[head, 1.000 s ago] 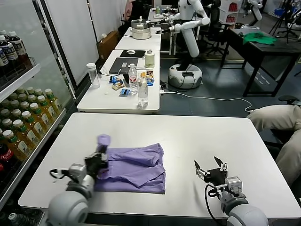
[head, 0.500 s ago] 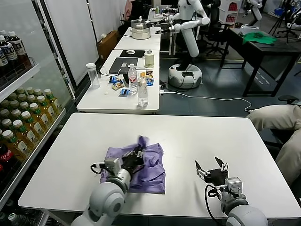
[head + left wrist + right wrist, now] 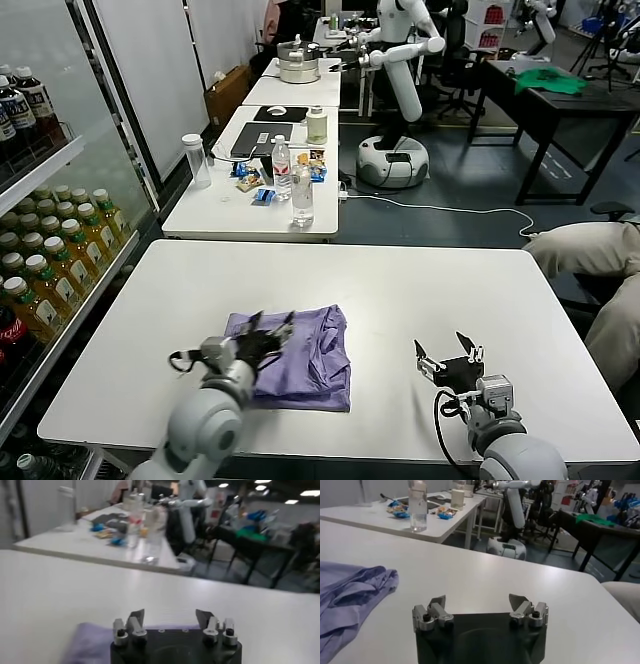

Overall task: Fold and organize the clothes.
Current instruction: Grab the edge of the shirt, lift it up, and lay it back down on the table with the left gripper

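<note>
The lavender T-shirt (image 3: pixel 305 352) lies folded in a rough rectangle on the white table (image 3: pixel 420 285), left of the middle and near the front edge. My left gripper (image 3: pixel 262 328) is open and empty, low over the shirt's left part. In the left wrist view its jaws (image 3: pixel 170 617) stand apart with the shirt's edge (image 3: pixel 87 639) just below them. My right gripper (image 3: pixel 450 355) is open and empty, held above the bare table to the right of the shirt. The right wrist view shows this gripper (image 3: pixel 477 602) with the shirt (image 3: pixel 347 597) off to one side.
A drinks shelf (image 3: pixel 45 260) stands along the table's left side. A second white table (image 3: pixel 225 210) with bottles and snacks is behind. A seated person's legs (image 3: pixel 590 250) are at the right edge. A bright green cloth (image 3: pixel 550 80) lies on a far black table.
My left gripper carried a lifted part of the shirt rightward over the rest, let it go and drew back left. The shirt now lies narrower. The right arm has not moved.
</note>
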`<action>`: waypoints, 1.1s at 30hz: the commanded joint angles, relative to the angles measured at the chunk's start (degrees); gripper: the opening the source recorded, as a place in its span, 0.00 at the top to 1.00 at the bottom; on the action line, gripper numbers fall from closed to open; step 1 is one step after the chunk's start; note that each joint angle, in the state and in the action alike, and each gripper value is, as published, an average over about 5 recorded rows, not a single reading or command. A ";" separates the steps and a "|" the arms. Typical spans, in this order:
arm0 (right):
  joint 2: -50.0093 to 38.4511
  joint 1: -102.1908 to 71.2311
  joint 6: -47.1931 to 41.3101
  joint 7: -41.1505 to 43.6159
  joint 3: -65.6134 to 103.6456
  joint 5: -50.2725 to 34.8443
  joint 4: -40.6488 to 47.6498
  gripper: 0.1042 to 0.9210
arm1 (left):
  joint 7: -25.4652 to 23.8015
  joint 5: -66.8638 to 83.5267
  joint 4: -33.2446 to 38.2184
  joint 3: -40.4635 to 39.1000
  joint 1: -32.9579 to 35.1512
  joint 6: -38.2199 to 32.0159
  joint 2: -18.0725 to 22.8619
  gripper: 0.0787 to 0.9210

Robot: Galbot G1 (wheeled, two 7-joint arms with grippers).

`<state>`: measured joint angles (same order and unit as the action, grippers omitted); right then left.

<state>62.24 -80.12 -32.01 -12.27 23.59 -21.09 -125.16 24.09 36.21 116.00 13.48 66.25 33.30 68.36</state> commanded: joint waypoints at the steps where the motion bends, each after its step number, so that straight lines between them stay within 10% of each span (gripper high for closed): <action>1: 0.13 0.40 0.04 0.08 -0.73 0.25 0.27 0.12 | -2.29 -5.41 -4.68 12.15 8.97 -0.42 -7.53 0.17; 18: -1.08 0.51 0.14 0.16 -0.27 0.42 0.36 0.12 | -9.53 -0.82 -4.94 9.60 8.06 -0.49 -2.92 0.13; 33: -0.66 0.81 0.65 -0.01 -0.07 0.38 0.53 0.12 | -10.23 -1.49 -4.22 9.81 8.44 -2.28 -2.24 0.59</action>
<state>61.68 -79.32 -31.64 -12.17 23.24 -20.67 -124.55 15.01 36.02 111.34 22.35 74.10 32.15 66.31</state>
